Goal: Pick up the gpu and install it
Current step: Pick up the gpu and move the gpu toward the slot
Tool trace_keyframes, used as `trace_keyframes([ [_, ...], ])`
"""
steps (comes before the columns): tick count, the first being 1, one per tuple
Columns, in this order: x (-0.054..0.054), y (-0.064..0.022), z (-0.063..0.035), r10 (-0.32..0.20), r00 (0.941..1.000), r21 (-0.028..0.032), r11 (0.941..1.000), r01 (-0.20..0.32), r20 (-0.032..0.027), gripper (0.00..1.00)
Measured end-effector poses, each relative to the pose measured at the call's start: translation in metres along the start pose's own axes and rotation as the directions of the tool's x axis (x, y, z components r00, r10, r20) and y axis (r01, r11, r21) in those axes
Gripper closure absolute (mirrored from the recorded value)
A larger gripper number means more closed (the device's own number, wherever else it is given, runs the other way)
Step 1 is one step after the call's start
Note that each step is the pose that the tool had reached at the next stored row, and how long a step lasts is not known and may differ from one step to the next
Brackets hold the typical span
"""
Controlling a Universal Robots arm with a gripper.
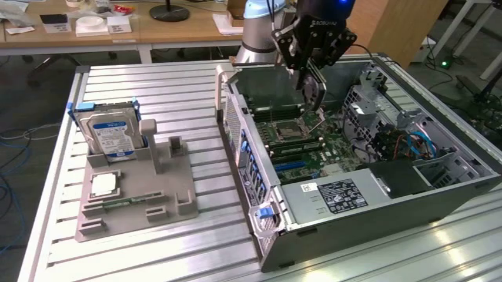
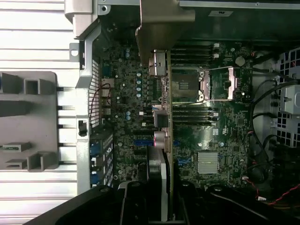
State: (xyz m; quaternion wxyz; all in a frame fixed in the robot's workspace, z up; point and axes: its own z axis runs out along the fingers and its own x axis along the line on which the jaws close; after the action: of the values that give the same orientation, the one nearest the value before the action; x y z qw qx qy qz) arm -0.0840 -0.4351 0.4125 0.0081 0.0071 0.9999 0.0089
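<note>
Dark-faced gpu (image 1: pixel 315 97); blue-labelled silver hard drive (image 1: pixel 112 134).

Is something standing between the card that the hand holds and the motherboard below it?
Nothing visible does. The hand holds the thin green card with silvery bracket over the green motherboard in the open grey case.

one gpu (image 1: pixel 314 94), one hard drive (image 1: pixel 114 133), one case (image 1: pixel 408 210)

Arm (image 1: pixel 260 28) upright, wrist (image 1: pixel 320 8) pointing straight down, jaws partly closed in a grip
</note>
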Motion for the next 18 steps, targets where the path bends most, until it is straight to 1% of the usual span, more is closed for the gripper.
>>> trace_keyframes([
  [8,-0.019,0.0003,0.0005,0.0,1.0,-0.0001,1.0,0.0,0.0001,0.72],
  [18,-0.049,0.0007,0.001,0.0,1.0,-0.0001,1.0,0.0,0.0,0.72],
])
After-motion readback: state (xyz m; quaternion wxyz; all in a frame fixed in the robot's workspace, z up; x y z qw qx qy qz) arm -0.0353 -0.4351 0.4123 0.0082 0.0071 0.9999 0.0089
